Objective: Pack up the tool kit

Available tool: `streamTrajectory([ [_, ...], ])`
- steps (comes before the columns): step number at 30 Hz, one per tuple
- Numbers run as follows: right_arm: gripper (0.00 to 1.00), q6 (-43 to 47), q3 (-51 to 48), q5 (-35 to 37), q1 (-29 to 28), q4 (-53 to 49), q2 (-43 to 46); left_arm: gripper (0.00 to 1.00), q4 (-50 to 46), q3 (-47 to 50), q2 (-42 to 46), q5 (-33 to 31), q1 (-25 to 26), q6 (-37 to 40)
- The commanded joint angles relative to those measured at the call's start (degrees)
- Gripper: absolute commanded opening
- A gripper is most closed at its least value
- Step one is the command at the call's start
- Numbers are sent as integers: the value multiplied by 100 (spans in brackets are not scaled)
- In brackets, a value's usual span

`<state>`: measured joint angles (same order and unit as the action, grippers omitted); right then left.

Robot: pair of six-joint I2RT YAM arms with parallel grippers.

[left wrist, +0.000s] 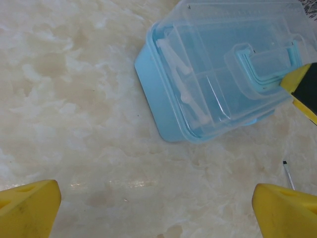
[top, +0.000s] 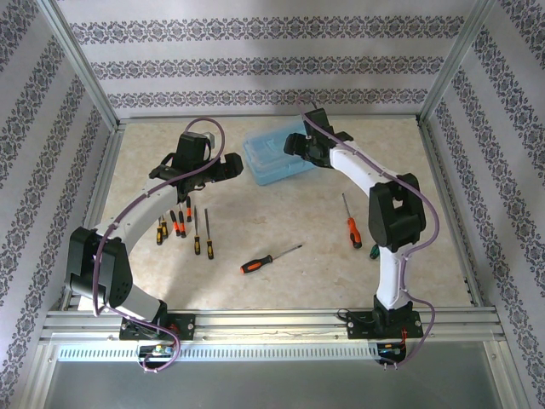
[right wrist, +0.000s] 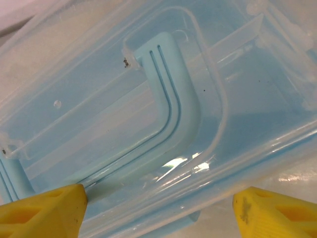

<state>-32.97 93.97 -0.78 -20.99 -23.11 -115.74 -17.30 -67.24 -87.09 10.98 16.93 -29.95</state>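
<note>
Right claw (right wrist: 159, 206) hangs spread above the tool box's (right wrist: 99, 79) lid edge.

Toolbox (left wrist: 153, 94) is light blue, its lid (left wrist: 213, 74) clear, table (left wrist: 74, 99) cream marbled

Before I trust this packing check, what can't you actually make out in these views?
Top view: green object, mostly hidden behind the right arm; type unclear.
Left wrist view: screwdriver, handle hidden behind a yellow finger.
Right wrist view: tool box, edges cut off by the frame, so latches unreadable; contents blurred by lid glare.
</note>
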Motion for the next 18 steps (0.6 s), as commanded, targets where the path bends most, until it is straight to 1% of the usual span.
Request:
streamTrajectory([
  [1,77,779,-410,-363,-11,-782,122,99,51,-114,-63,76,89,117],
  [6,78,1214,-720,-342,170,-932,475,99,69,-113,-65,105,84,120],
  [10,79,1175,-399,-570,353,-1068,576,99,78,-116,-98,150,83,102],
  [11,78,1131,-250,-509,363,-1165,604,99,78,-115,-116,158,84,92],
  [14,84,668,-116,58,359,-1332,766,99,78,-122,-124,159,85,101],
  [16,85,281,-234,103,305,-1101,846,99,78,-131,-138,167,86,106],
  [18,84,-12,-211,83,225,-969,772,99,86,-123,-136,176,84,112],
])
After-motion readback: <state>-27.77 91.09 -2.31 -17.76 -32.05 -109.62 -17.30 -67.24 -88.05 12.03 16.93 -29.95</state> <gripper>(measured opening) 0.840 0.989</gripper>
